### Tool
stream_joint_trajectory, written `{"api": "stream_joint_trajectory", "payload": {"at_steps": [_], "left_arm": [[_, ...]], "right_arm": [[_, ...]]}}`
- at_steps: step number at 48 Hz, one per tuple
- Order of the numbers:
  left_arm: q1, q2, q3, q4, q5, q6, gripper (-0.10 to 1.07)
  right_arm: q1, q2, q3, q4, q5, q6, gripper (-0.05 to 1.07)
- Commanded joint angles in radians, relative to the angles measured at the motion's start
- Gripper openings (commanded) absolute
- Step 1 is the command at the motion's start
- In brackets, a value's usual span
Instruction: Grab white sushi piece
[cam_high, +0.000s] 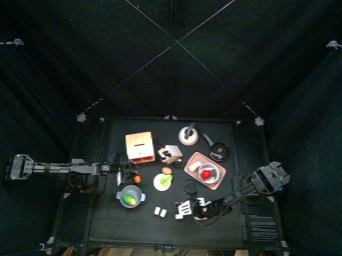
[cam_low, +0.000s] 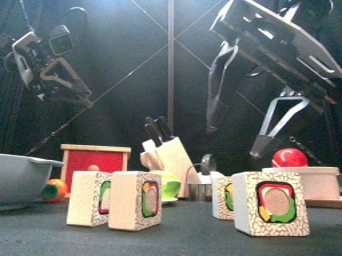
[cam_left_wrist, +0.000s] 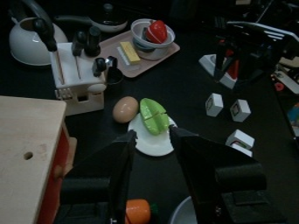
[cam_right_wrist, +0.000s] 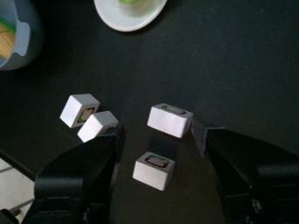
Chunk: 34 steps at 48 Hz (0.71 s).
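Several white sushi pieces stand near the table's front edge. In the right wrist view, one sushi piece (cam_right_wrist: 155, 170) lies between the spread jaws of my right gripper (cam_right_wrist: 160, 140). Another piece (cam_right_wrist: 170, 120) sits just past its fingertips, and a pair (cam_right_wrist: 89, 117) stands off to the side. The gripper is open and hovers above them, holding nothing. From the front, the pieces (cam_low: 271, 203) show green and red fillings. My left gripper (cam_left_wrist: 153, 140) is open to the left of a white plate (cam_left_wrist: 153, 144) with a green item.
A grey bowl (cam_high: 130, 196) with colourful food stands at the front left. A wooden box (cam_high: 139, 147), knife block (cam_high: 167, 153), kettle (cam_high: 189, 133) and pink tray (cam_high: 218, 180) holding a bowl with a red item fill the middle and back. An egg (cam_left_wrist: 125, 108) lies beside the plate.
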Motion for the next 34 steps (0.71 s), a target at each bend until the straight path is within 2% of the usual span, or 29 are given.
{"api": "stream_joint_trajectory", "payload": {"at_steps": [1, 7, 34], "left_arm": [[0.0, 0.002, -0.011, 0.003, -0.005, 0.002, 0.77], [-0.002, 0.002, -0.011, 0.002, -0.005, 0.002, 0.77], [-0.002, 0.002, -0.012, 0.002, -0.005, 0.002, 0.77]], "right_arm": [[-0.011, 0.002, -0.018, 0.011, -0.026, -0.002, 0.93], [-0.021, 0.037, -0.032, 0.028, -0.044, -0.003, 0.93], [-0.041, 0.08, -0.041, 0.032, -0.048, -0.003, 0.93]]}}
